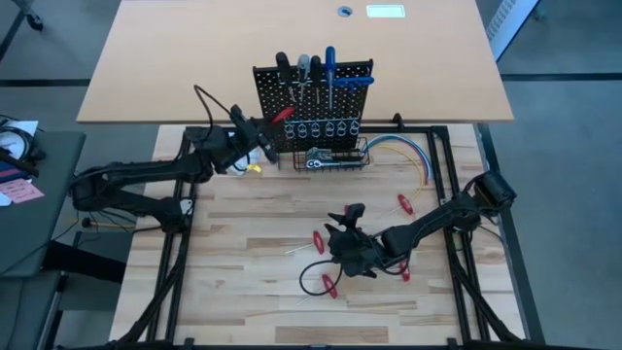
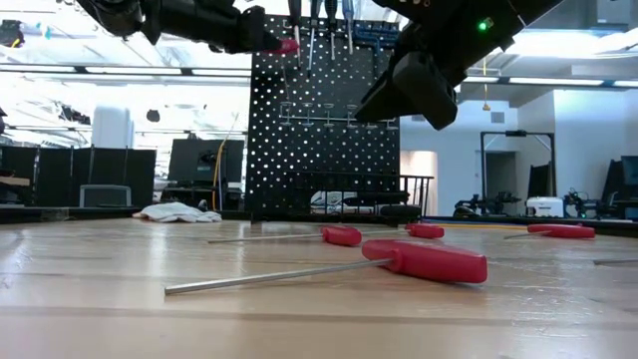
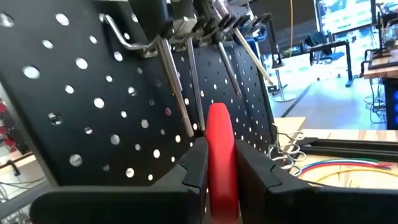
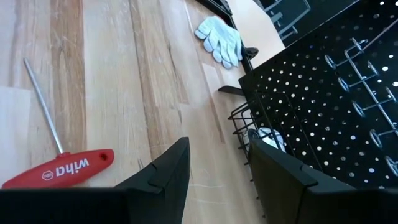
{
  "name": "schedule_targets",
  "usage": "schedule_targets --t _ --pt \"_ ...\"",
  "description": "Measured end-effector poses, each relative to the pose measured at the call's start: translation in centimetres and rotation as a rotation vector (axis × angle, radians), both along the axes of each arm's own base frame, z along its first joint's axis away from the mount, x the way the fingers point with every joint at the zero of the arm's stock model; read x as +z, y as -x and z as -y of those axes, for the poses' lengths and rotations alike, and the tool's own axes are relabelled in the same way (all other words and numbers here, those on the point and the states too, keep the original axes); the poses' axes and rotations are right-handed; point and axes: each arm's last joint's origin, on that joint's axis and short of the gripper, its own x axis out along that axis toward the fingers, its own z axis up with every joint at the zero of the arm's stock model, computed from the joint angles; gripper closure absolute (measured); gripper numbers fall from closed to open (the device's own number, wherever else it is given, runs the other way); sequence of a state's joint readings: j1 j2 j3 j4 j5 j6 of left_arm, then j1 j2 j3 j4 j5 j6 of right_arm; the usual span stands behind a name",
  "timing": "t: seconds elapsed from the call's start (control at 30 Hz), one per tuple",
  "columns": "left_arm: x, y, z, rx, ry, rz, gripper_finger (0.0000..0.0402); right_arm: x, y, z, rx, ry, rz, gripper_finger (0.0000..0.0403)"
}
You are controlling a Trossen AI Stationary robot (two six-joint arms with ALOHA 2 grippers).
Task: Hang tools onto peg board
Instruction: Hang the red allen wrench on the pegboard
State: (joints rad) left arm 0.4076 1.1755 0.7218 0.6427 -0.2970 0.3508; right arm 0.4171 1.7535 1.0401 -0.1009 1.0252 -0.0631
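peg board [image 1: 313,95] upper centre, four screwdrivers [image 1: 304,70] hung up top | wire basket [image 1: 335,161] holds chrome ratchet [image 1: 318,163] | left gripper [image 1: 276,117] clamps red-handled screwdriver [image 3: 219,155] by board's left edge | right gripper [image 1: 340,226] empty, fingers apart, centre bench [image 1: 243,243] over loose red-handled tools [image 1: 320,242]

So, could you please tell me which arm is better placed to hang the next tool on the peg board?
Left. The left gripper already holds a red-handled screwdriver right at the peg board. The right gripper is open and empty over the table, farther away.
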Motion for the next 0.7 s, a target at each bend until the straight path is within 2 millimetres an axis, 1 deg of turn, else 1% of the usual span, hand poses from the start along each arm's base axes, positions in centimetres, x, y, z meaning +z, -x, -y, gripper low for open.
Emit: schedule_targets --t 0.2,0.37,0.53,0.7 --pt "1.0 0.1 0.3 -0.004 0.0 -0.006 0.0361 0.0 0.0 0.0 -0.001 0.0 0.001 0.0235" --pt "1.9 -0.4 0.5 -0.022 0.03 -0.087 0.0361 0.0 0.0 0.0 -0.002 -0.002 0.004 0.0235" --pt "1.7 -0.6 0.6 -0.03 0.04 -0.112 0.0361 0.0 0.0 0.0 -0.002 -0.003 0.004 0.0235" --pt "2.1 -0.5 0.9 -0.018 0.005 -0.1 0.0361 0.0 0.0 0.0 -0.002 -0.003 0.004 0.0235"
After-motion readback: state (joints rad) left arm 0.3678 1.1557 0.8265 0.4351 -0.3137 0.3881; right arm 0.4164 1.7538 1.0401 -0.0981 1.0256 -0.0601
